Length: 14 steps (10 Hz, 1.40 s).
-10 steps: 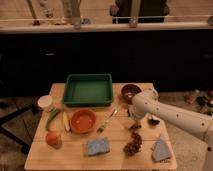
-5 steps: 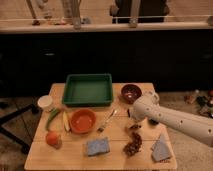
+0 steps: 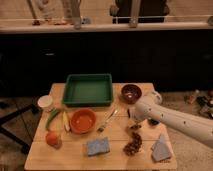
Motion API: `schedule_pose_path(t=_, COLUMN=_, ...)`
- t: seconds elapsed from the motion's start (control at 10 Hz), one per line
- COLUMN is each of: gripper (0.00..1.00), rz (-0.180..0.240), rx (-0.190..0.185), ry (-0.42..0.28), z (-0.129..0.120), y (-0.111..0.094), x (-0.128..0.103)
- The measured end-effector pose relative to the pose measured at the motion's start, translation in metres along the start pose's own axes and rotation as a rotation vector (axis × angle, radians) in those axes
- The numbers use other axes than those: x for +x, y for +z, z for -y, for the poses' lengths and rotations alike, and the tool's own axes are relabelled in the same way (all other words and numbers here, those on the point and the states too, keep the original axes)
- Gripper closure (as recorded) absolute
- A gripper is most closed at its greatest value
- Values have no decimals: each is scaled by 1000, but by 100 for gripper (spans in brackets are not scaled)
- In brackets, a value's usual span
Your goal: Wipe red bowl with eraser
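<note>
An orange-red bowl (image 3: 82,120) sits at the table's middle left. A darker maroon bowl (image 3: 131,92) stands at the back right, beside the green tray. My gripper (image 3: 134,121) hangs from the white arm (image 3: 172,120), which reaches in from the right. It is just in front of the maroon bowl and right of a fork (image 3: 107,120). A small dark block, apparently the eraser (image 3: 153,121), lies on the table right beside the gripper, partly hidden under the arm. I cannot tell if the gripper touches it.
A green tray (image 3: 88,89) stands at the back middle. A white cup (image 3: 45,102), green and yellow vegetables (image 3: 59,120) and an orange fruit (image 3: 52,138) are at the left. A blue-grey sponge (image 3: 97,146), a brown cluster (image 3: 133,146) and a grey cloth (image 3: 161,149) lie along the front.
The arm's wrist has stayed at about the same height in front of the maroon bowl. Nothing on the table has moved.
</note>
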Motion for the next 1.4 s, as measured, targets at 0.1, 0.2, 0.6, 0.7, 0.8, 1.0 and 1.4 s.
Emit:
schedule_pose_path(t=0.1, gripper=55, rz=3, rx=-3, ry=-2, z=0, y=0, x=-1)
schedule_pose_path(t=0.2, gripper=63, rz=6, rx=-6, ry=-3, z=0, y=0, x=-1)
schedule_pose_path(t=0.6, gripper=100, rz=40, rx=-41, ry=-121, z=0, y=-4, x=-1)
schedule_pose_path(t=0.7, gripper=100, rz=47, rx=-47, ry=-140, z=1, y=-5, x=0)
schedule_pose_path(t=0.8, gripper=100, rz=57, rx=-59, ry=-168, z=3, y=-6, x=0)
schedule_pose_path(t=1.0, gripper=100, rz=84, rx=-98, ry=-290, z=6, y=-8, x=2)
schedule_pose_path(t=1.4, gripper=100, rz=138, rx=-200, ry=-461, z=4, y=-12, x=2)
